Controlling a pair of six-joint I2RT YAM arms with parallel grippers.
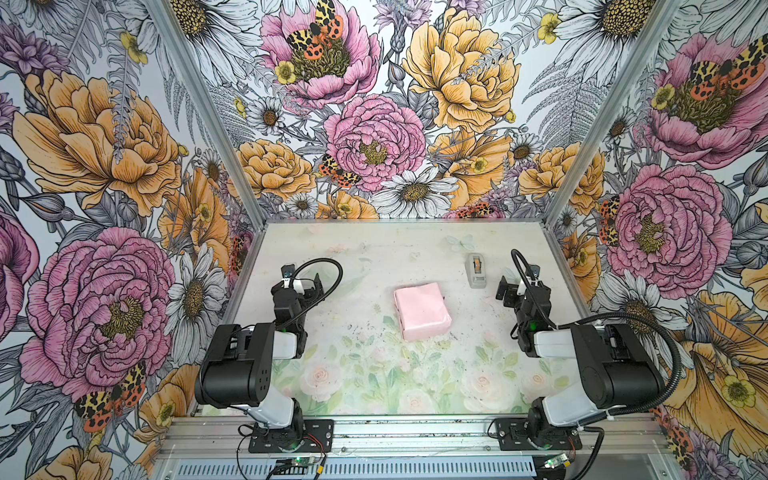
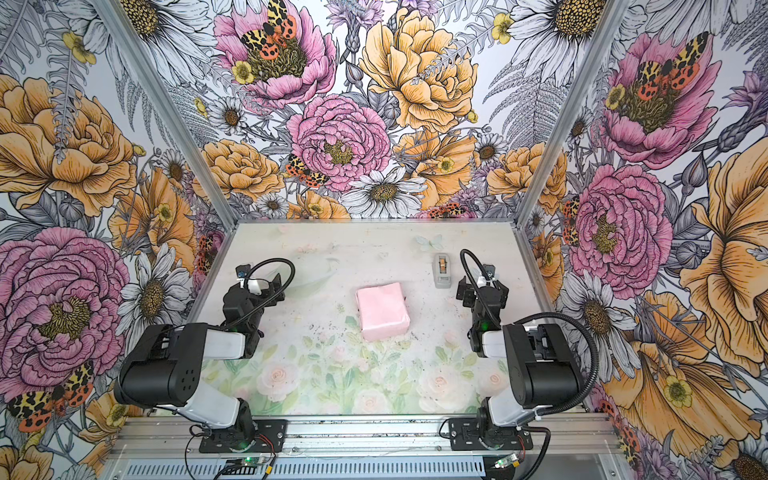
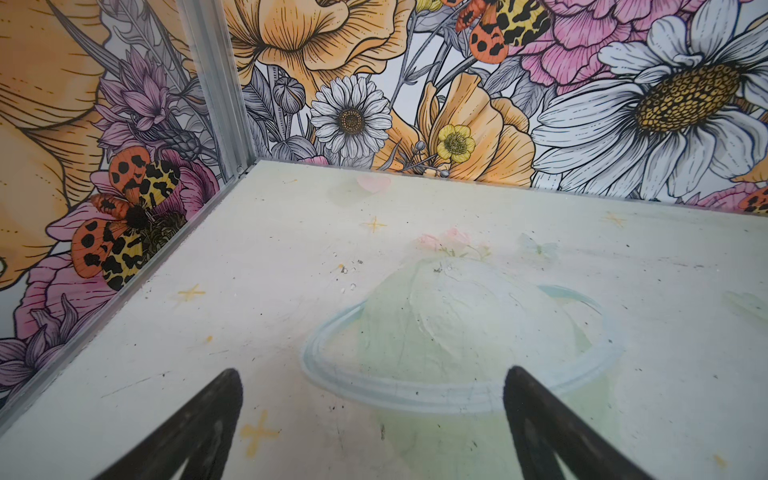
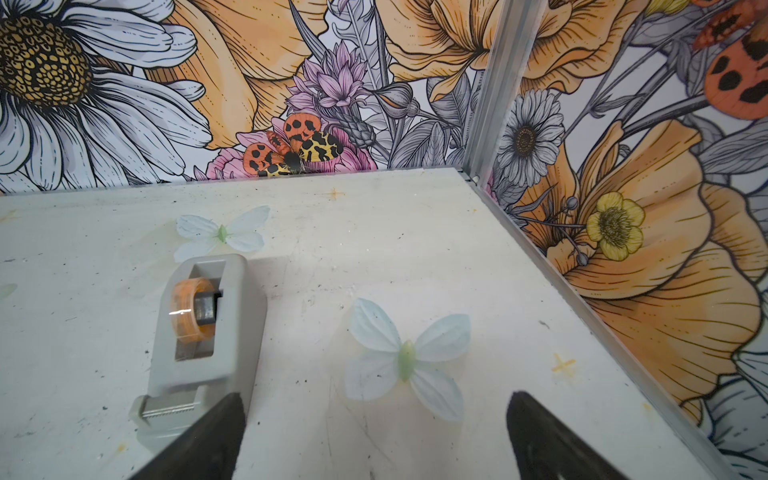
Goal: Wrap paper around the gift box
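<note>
Paper (image 1: 422, 311): pale pink face outward, creased, folded close around a squarish, fairly flat block. In both top views its end folds sit on the side towards the left arm.
Gift box: hidden by the paper; none of its own surface shows.
Parcel position: near the middle of the surface (image 1: 374, 257), between the two arms and touched by neither.
Left pincer (image 3: 372, 378): fingers spread wide with nothing between them. It hangs over bare surface, well to the left of the parcel, and only a faded printed ringed shape lies past the tips in the left wrist view.
Right pincer (image 4: 374, 401): fingers spread wide and empty, well to the right of the parcel and just beside the tape dispenser (image 4: 208, 332). In the right wrist view one finger overlaps the dispenser's cutter end; contact cannot be told.
Tape dispenser: grey, carrying an orange-cored roll of clear tape. It stands on the surface beyond the parcel and to its right, apart from it.
Surface: pale, with a faded flower and butterfly print, speckled with dark marks.
Walls (image 1: 374, 124): large floral print on three sides.
</note>
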